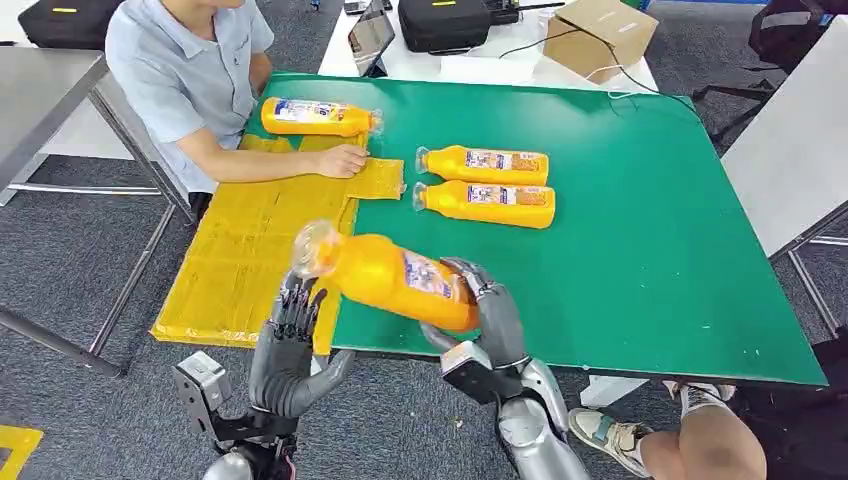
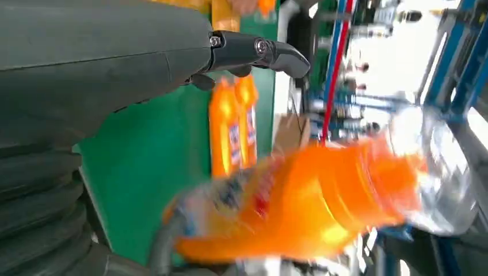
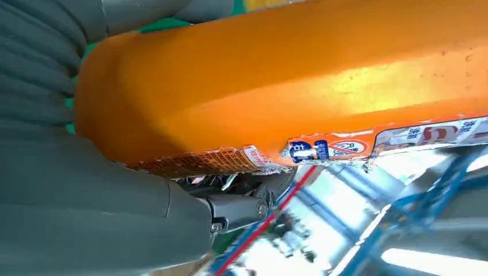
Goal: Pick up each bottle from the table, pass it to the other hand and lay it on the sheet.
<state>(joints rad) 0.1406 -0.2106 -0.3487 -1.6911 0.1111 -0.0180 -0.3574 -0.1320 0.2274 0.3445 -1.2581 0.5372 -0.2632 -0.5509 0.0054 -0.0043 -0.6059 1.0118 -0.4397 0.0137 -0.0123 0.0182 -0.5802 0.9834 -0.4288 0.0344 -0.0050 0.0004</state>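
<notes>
Handover step: right hand (image 1: 492, 318) grips orange bottle (image 1: 395, 277) round its base, held in air w/ neck just above left hand (image 1: 296, 318) fingers, which are spread wide, empty; next, prob. left must close round neck end before right lets go.

No readable words anywhere. Held bottle (image 3: 288, 75) in the right wrist view: torn label (image 3: 368, 144) with a blue patch of white characters, too small to make out, beside a red-ringed oval emblem and a strip of red and grey print, blurred. Same held bottle in the head view: label a smear of blue, red and white. Two bottles (image 1: 487, 182) lying side by side on the green table, and a fourth bottle (image 1: 318, 117) by the yellow sheet: similar blue and white labels, lettering illegible. Left wrist view motion-blurred, label print unreadable.
</notes>
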